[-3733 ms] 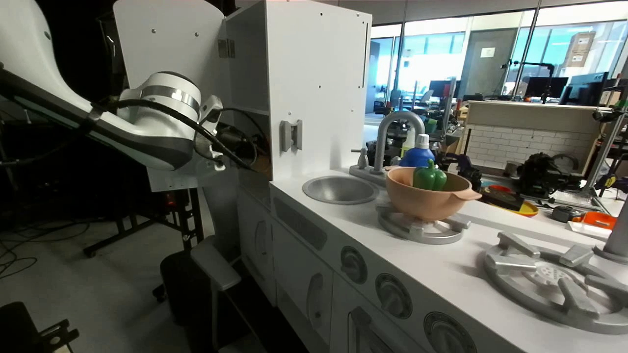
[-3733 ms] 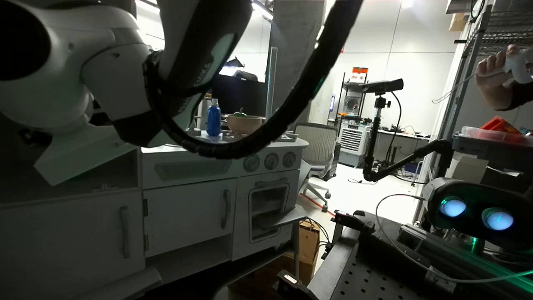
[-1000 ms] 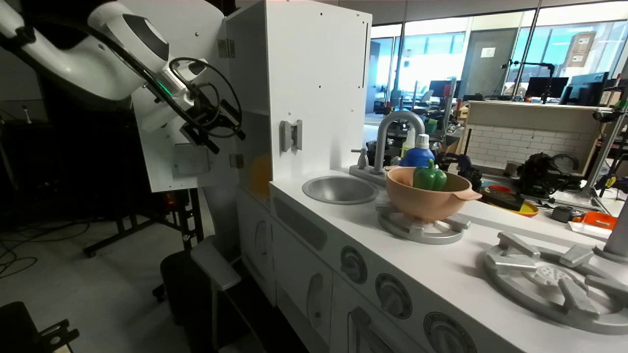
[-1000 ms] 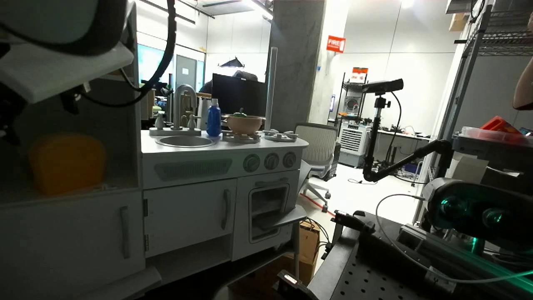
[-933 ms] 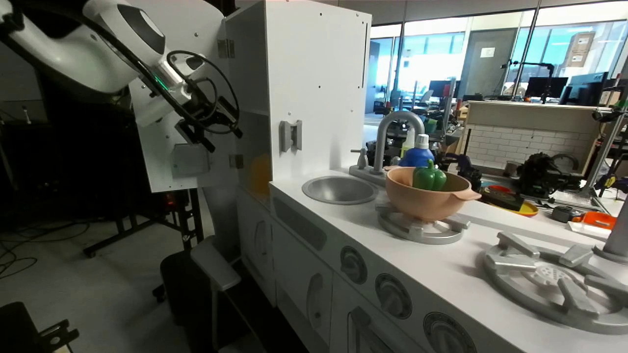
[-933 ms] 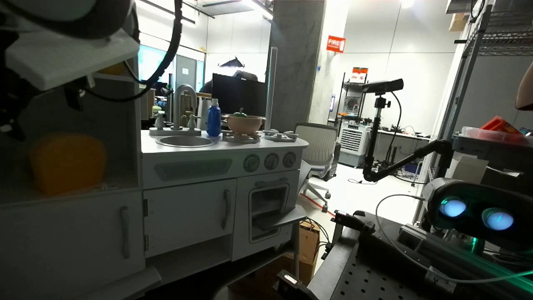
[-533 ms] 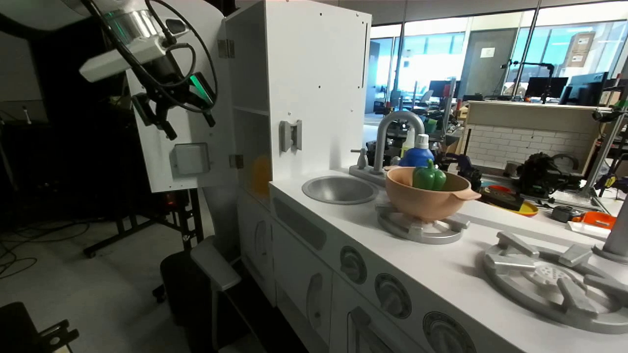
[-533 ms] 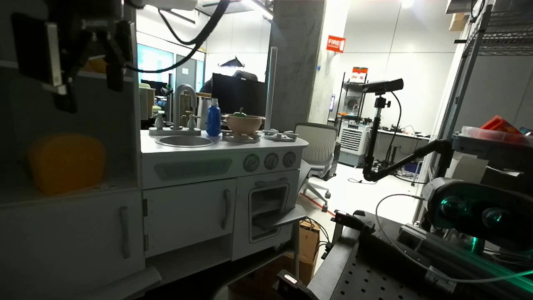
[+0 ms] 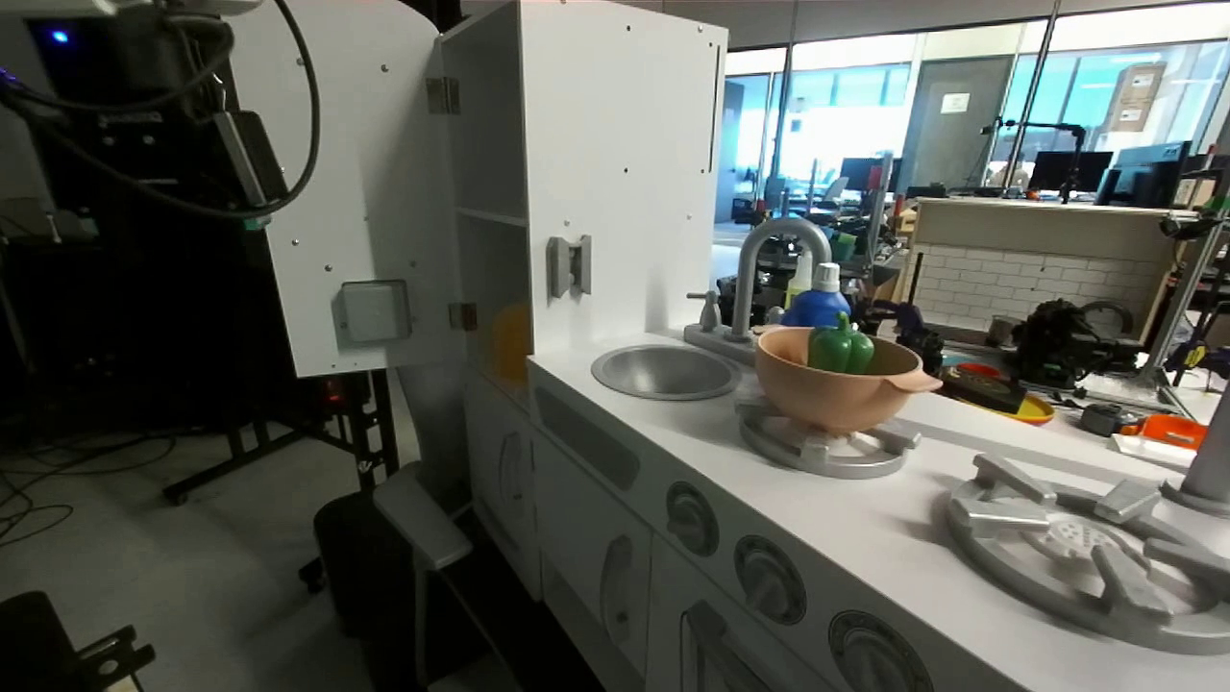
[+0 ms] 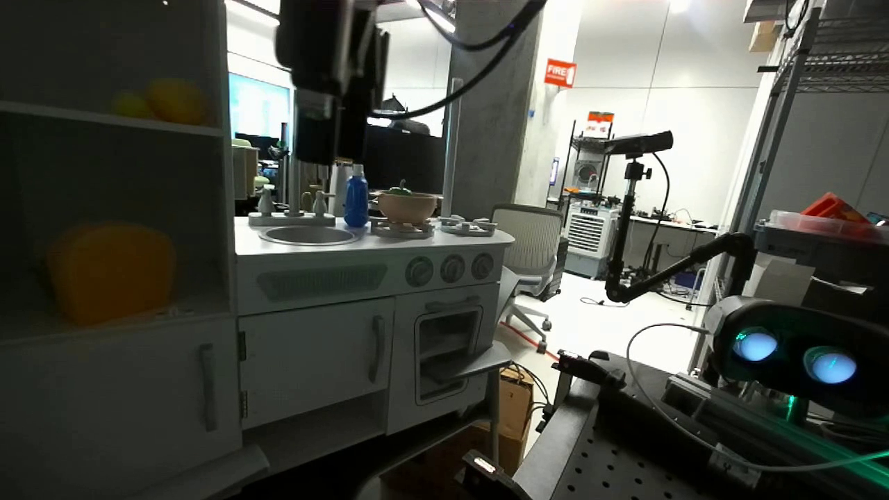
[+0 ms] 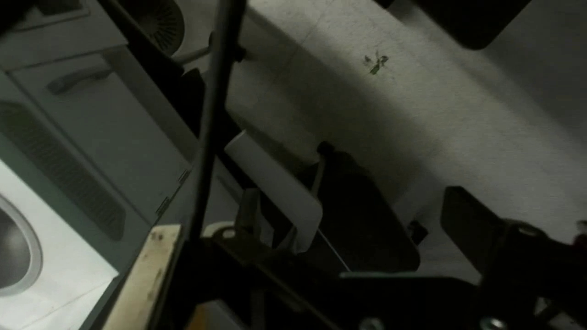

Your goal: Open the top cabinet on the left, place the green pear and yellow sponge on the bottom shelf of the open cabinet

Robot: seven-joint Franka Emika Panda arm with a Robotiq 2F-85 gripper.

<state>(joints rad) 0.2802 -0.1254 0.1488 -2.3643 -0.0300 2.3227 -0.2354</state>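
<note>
Green pear (image 10: 130, 106), yellowish in the dimness, sits on the board (image 10: 66, 114) that divides the top cabinet (image 9: 625, 144), just left of the bigger orange-yellow lump I take for the yellow sponge (image 10: 176, 101); whether they touch I can't make out. Neither is held. The white door (image 9: 394, 192) stands swung wide to the left, which leaves the cabinet's mouth free for reaching in. The hand (image 11: 353, 208) hangs outside, well apart from both pieces, its fingers (image 11: 467, 224) spread with nothing between them, over the floor (image 11: 367, 101) and a dark chair (image 11: 362, 224); to me that pose is meant to keep clear of the cabinet. Beneath the board, a large orange block (image 10: 111, 274) with rounded upper corners rests at the cabinet's base, so I can't be sure the pair's perch counts as the bottom shelf; if not, they need bringing down a level. It's too dark there to judge texture, though the fruit would likely roll and the lump might give when squeezed. Right of the cabinet, on the smooth white counter (image 9: 865, 524), a peach-coloured bowl (image 9: 826, 399) cradles a glossy, lobed green pepper (image 9: 841, 351), propped on a grey burner (image 9: 855, 467) near the round, dished sink (image 9: 666, 375).
</note>
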